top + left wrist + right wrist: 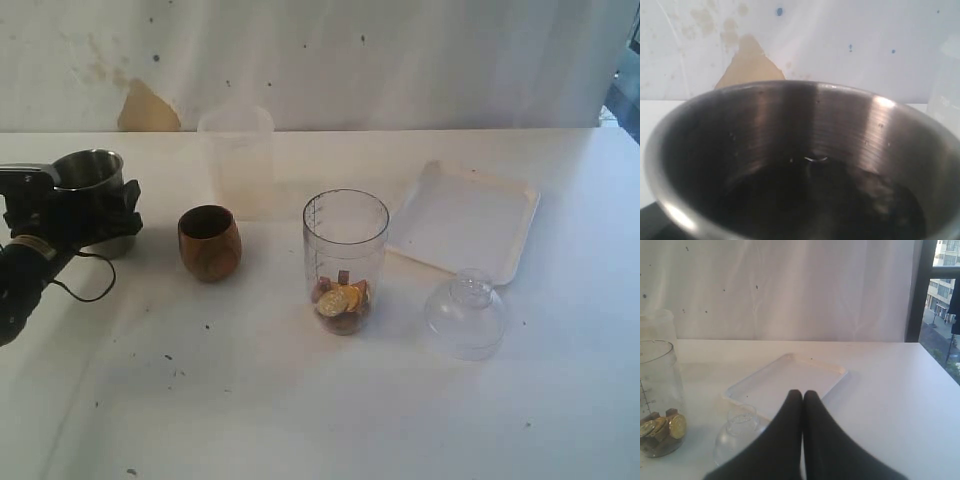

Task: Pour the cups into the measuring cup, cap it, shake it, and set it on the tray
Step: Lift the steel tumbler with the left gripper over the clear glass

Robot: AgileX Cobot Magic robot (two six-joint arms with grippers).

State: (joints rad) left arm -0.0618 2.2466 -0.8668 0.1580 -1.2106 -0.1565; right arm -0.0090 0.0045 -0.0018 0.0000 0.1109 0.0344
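Right jaws together; whether my left jaws clamp the steel tumbler [90, 168] I cannot tell, so lifting might tip it.

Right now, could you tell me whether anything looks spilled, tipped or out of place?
Nothing is spilled or tipped: the measuring cup, wooden cup and steel tumbler stand upright. The tray sits skewed to the table edge, and the dome lid rests beside it.
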